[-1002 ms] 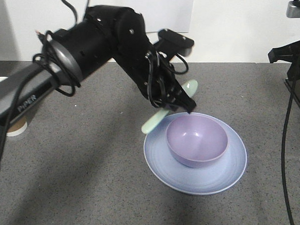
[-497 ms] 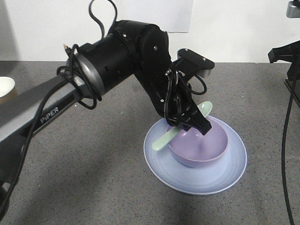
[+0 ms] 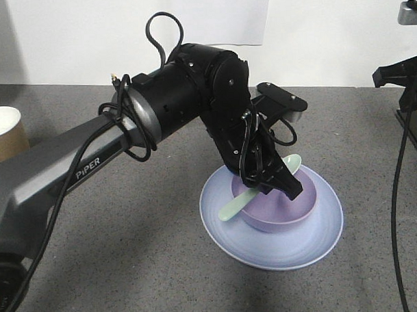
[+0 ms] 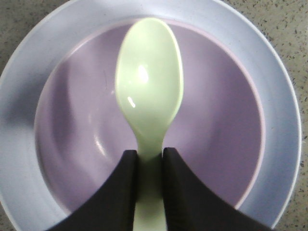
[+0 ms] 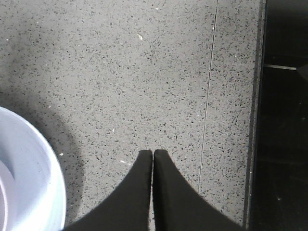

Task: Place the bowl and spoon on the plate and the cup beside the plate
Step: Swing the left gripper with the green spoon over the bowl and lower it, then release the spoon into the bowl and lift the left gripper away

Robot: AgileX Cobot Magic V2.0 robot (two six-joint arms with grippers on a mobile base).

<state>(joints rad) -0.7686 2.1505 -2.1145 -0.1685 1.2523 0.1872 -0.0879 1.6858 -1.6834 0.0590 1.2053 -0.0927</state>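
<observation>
Over the bowl (image 4: 219, 120), pinched at the neck of its handle by the left hand (image 4: 149, 153): the spoon (image 4: 149, 82), scoop pointing straight out from the fingertips, centred above the bowl's hollow, long axis slanting across the bowl from near-left to far-right in the front view. Bowl seated mid-plate (image 3: 287, 252). Nothing between spoon and bowl; probably only a short lowering and a release to come. Far to the left on the counter (image 3: 130, 254), the cup (image 3: 3, 136), well apart from the plate and nearer the left arm. Right hand (image 5: 153, 161) closed on nothing, over bare counter just right of the plate's rim.
</observation>
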